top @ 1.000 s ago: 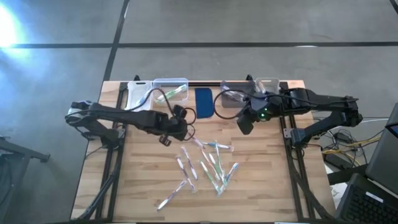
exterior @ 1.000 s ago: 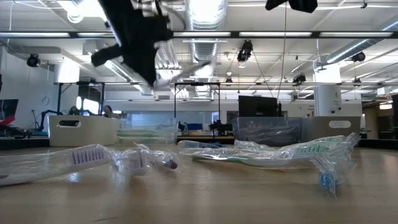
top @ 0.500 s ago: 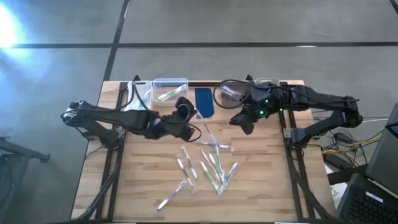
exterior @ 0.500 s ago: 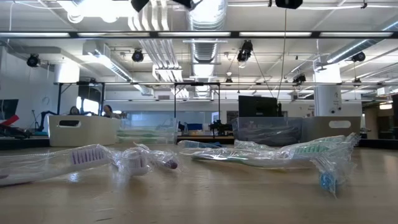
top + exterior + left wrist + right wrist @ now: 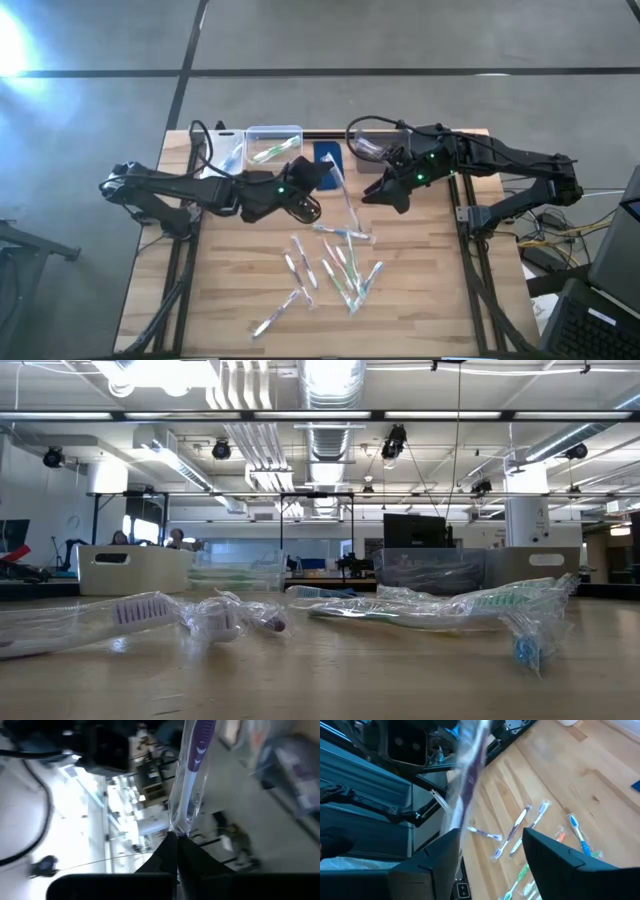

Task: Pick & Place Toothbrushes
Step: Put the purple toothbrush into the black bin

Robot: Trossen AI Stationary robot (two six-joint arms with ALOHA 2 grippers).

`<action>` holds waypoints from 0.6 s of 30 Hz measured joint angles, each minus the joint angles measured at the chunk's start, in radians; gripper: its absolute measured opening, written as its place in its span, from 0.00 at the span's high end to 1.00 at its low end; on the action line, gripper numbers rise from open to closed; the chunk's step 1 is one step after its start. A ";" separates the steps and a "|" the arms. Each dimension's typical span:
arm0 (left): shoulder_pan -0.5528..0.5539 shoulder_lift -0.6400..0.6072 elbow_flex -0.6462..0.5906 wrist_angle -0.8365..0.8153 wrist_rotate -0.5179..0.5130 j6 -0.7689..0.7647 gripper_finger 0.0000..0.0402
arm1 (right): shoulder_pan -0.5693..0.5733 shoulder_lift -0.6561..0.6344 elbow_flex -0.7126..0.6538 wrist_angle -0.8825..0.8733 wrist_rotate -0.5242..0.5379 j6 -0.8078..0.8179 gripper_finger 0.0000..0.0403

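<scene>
Several wrapped toothbrushes (image 5: 335, 265) lie loose on the wooden table; the low view shows them (image 5: 440, 605) flat on the wood. My left gripper (image 5: 322, 172) is high over the table's far middle, shut on one purple-handled toothbrush (image 5: 343, 205) in a clear wrapper. My right gripper (image 5: 378, 195) hovers just to its right, open. In the right wrist view that toothbrush (image 5: 467, 775) crosses in front of the open fingers (image 5: 432, 857); I cannot tell whether it touches them. My left gripper pinches one end of the toothbrush's clear wrapper (image 5: 176, 829) between its two shut fingers. The fingers point about level and lie crosswise to the toothbrush, which sticks out from their tips. It is lifted clear of the table.
Along the far edge stand a white bin (image 5: 225, 150), a clear bin (image 5: 272, 132) with toothbrushes inside, a dark blue pad (image 5: 328, 160) and another clear bin (image 5: 372, 150). Bare wood lies to the left and right of the pile.
My left gripper has risen from the pile with the wrapped toothbrush, gone toward the far and right side, and rolled about; it has left the low view upward. The toothbrush is now lifted clear. My right gripper has turned a little toward the left arm.
</scene>
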 joint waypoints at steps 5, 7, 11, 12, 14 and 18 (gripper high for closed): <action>0.014 0.004 0.000 0.070 0.011 0.106 1.00 | 0.000 0.000 0.000 0.031 -0.020 0.000 0.43; 0.023 0.009 0.000 0.074 0.016 0.123 1.00 | 0.000 0.000 0.000 0.059 -0.048 0.000 0.41; 0.040 0.029 0.000 0.124 0.019 0.160 1.00 | 0.000 0.000 0.000 0.071 -0.054 0.000 0.39; 0.043 0.036 0.000 0.148 0.019 0.169 1.00 | 0.000 0.001 0.000 0.068 -0.054 0.000 0.38; 0.045 0.046 0.000 0.187 0.020 0.191 1.00 | 0.000 0.001 0.000 0.067 -0.053 0.000 0.37; 0.047 0.051 0.005 0.211 0.032 0.197 1.00 | 0.000 0.001 -0.010 0.069 -0.044 -0.001 0.37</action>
